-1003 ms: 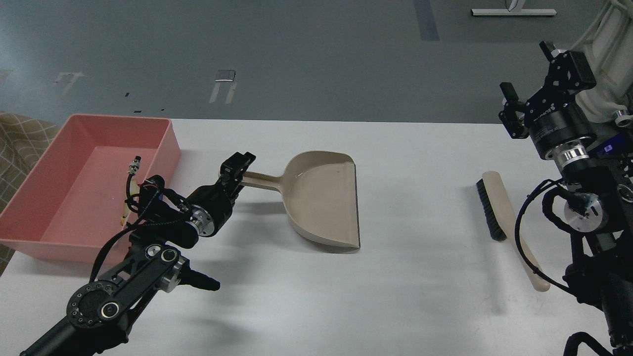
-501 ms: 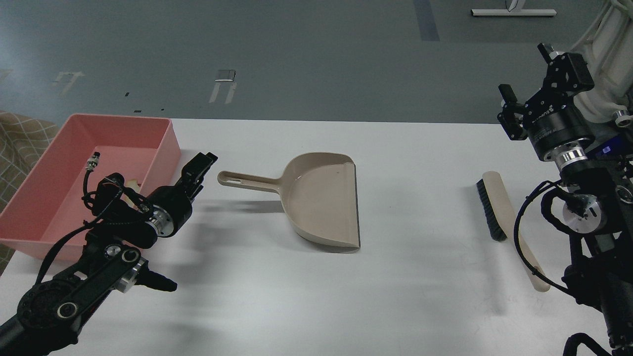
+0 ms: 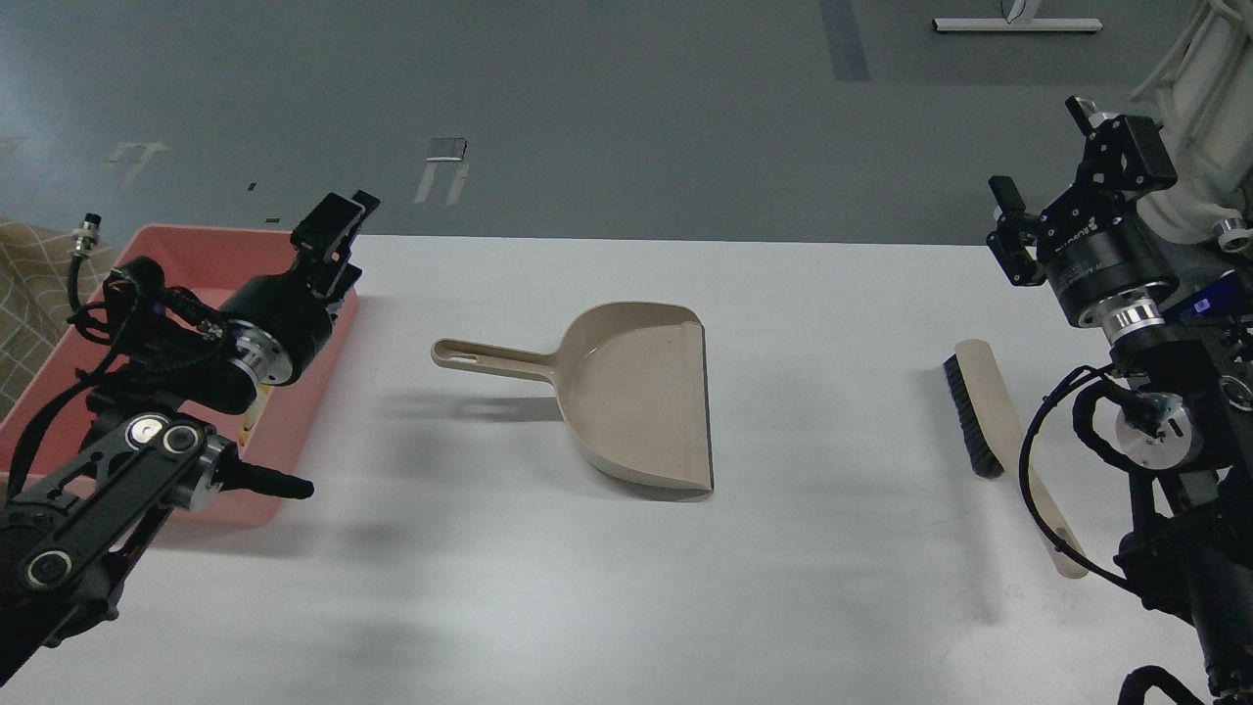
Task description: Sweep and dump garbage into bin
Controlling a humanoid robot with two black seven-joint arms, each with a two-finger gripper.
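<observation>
The pink bin (image 3: pixel 196 235) stands at the table's left edge. My left arm hangs over it and hides most of its inside. A small yellowish sliver (image 3: pixel 252 416) shows in the bin under my left wrist; I cannot tell which piece of garbage it is. The rest of the garbage is hidden. My left gripper (image 3: pixel 343 215) is open and empty, raised above the bin's far right corner. My right gripper (image 3: pixel 1047 166) is open and empty, held high at the right edge above the brush (image 3: pixel 974 416).
A beige dustpan (image 3: pixel 641 397) lies mid-table, its empty pan facing up and its handle (image 3: pixel 489 357) pointing left toward the bin. The brush lies flat at the right, its long beige handle (image 3: pixel 1043 509) running toward the front. A checked cloth (image 3: pixel 39 294) shows at the far left.
My left gripper has let go of the dustpan handle, then moved left and up to over the bin. The dustpan stays flat on the table. The right arm has barely moved.
</observation>
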